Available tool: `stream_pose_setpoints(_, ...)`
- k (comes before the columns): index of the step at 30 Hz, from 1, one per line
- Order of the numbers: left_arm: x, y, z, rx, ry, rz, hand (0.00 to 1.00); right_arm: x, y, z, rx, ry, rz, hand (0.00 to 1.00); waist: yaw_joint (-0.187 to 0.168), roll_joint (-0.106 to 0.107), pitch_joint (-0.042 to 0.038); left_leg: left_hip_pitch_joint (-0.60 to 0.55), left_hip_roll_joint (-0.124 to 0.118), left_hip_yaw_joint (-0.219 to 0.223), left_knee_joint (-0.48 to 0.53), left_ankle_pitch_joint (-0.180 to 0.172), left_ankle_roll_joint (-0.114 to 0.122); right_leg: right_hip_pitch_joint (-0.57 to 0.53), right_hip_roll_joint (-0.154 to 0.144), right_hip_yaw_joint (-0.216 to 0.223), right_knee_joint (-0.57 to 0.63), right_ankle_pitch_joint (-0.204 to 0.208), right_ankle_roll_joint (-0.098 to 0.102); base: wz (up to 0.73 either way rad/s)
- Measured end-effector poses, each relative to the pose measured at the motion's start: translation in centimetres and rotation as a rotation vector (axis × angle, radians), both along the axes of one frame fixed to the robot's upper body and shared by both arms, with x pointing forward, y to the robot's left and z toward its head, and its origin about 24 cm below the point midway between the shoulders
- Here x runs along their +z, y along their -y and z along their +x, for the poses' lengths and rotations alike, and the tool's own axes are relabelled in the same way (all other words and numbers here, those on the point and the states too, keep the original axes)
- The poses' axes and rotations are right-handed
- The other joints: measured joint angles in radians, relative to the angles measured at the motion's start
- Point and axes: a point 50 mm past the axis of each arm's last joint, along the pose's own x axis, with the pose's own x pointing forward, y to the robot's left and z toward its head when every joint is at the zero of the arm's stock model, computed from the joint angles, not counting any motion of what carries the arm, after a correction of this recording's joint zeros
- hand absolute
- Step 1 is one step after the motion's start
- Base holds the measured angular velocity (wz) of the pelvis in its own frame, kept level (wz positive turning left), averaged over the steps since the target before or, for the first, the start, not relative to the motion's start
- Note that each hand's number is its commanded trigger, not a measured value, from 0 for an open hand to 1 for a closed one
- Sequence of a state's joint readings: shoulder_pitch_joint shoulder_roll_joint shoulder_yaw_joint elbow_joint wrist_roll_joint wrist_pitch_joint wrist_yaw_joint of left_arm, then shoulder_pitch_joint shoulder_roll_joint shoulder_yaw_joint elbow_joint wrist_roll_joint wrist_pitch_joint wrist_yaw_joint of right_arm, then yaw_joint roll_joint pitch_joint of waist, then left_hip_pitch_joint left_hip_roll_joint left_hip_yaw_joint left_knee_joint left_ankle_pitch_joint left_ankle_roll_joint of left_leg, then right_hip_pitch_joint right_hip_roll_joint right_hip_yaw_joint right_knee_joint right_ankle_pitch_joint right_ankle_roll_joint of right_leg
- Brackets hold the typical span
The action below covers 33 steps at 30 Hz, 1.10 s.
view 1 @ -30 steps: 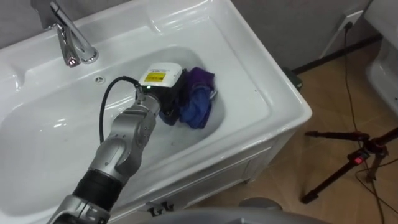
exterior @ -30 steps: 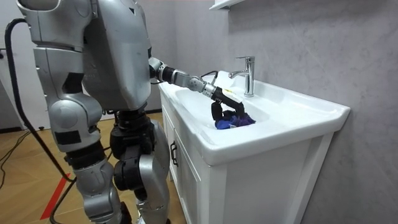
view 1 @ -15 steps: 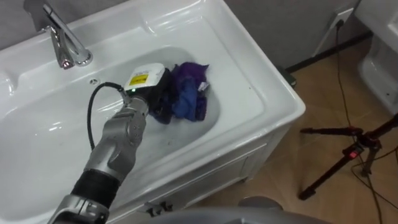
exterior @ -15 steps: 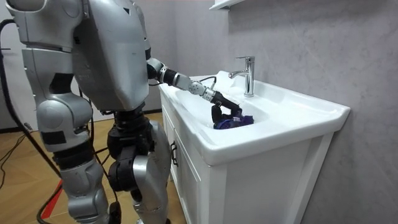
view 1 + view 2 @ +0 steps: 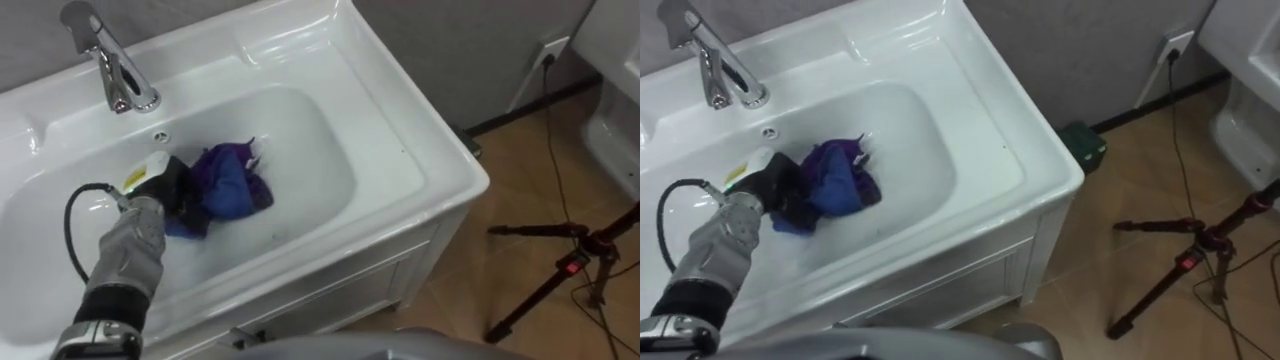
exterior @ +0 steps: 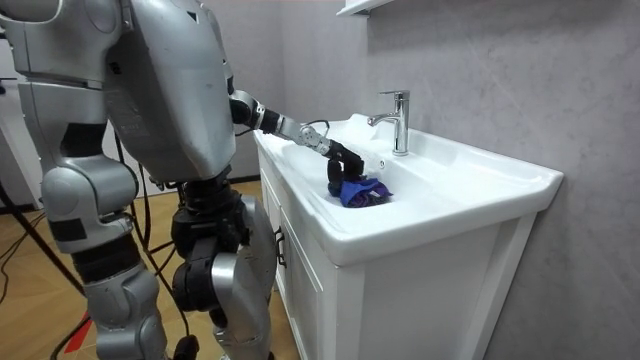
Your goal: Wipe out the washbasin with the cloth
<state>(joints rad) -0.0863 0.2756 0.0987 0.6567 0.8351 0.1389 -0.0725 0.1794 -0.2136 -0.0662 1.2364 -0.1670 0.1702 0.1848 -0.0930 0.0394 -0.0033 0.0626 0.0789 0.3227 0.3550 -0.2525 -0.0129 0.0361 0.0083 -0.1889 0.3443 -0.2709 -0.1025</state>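
Watch the bunched cloth [image 5: 228, 185]: it sits crumpled on the floor of the basin [image 5: 335, 150], right of centre, so you could drag a lump around and leave most of the bowl unwiped; push too hard toward the steep wall and the cloth may slip out of your left hand [image 5: 160, 188], leaving bare fingers scraping porcelain; a swing toward the back could knock the faucet [image 5: 112, 62] on the rim; your fingers [image 5: 181, 188] are curled down into the cloth's near edge, closed on a fold rather than spread flat, touching nothing else that I can make out.
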Motion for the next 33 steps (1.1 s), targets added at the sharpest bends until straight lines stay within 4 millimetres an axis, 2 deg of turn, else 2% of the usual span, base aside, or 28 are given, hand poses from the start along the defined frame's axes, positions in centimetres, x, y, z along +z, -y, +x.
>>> stream_pose_setpoints(5,1.7,-3.7,-0.4,0.051,-0.005,0.13,1.0,0.3,0.9,0.2,-0.044,0.02,-0.013,0.0,0.03,0.022,0.0046,-0.018,0.01,-0.01,0.004,-0.018,-0.005,-0.022,0.01,0.002,0.01,-0.001,0.0,0.02)
stream_pose_setpoints(6,2.2,-4.7,-0.5,0.067,-0.005,0.163,1.0,0.4,1.2,0.1,-0.045,0.02,-0.02,0.0,0.037,0.031,0.0077,-0.021,0.013,-0.01,0.013,-0.022,-0.005,-0.021,0.011,0.0,0.01,0.0,-0.001,0.0)
stream_pose_setpoints(11,4.1,-7.4,-0.7,0.082,0.002,0.294,1.0,0.9,2.4,-0.3,-0.045,0.026,-0.061,0.0,0.07,0.062,0.0016,-0.027,0.012,-0.018,0.022,-0.026,-0.003,-0.019,0.01,-0.004,0.001,0.002,0.002,0.02)
stream_pose_setpoints(16,5.4,-8.5,-0.6,0.086,0.052,0.352,1.0,1.0,2.8,0.3,-0.03,0.063,-0.072,0.0,0.081,0.081,0.0002,-0.029,0.011,-0.028,0.02,-0.026,-0.003,-0.019,0.01,-0.009,0.0,0.001,0.002,0.01)
stream_pose_setpoints(21,6.4,-9.1,-0.4,0.082,0.091,0.436,1.0,1.2,3.2,0.5,-0.043,0.085,-0.099,0.0,0.101,0.084,-0.0023,-0.026,0.007,-0.03,0.007,-0.024,-0.006,-0.022,0.01,-0.006,-0.003,0.001,0.001,-0.02)
stream_pose_setpoints(26,9.3,-10.2,0.2,0.097,0.187,0.514,1.0,1.4,3.7,0.1,-0.065,0.083,-0.111,0.0,0.127,0.073,-0.0083,-0.041,-0.001,-0.043,0.009,-0.024,-0.005,-0.03,0.009,-0.015,-0.009,0.003,0.002,0.05)
stream_pose_setpoints(33,13.2,-11.2,0.6,0.134,0.387,0.617,1.0,1.5,3.9,0.6,-0.062,0.121,-0.115,0.0,0.146,0.087,-0.005,-0.034,-0.005,-0.074,-0.005,-0.024,-0.005,0.002,0.011,-0.035,-0.054,0.013,0.01,0.1)
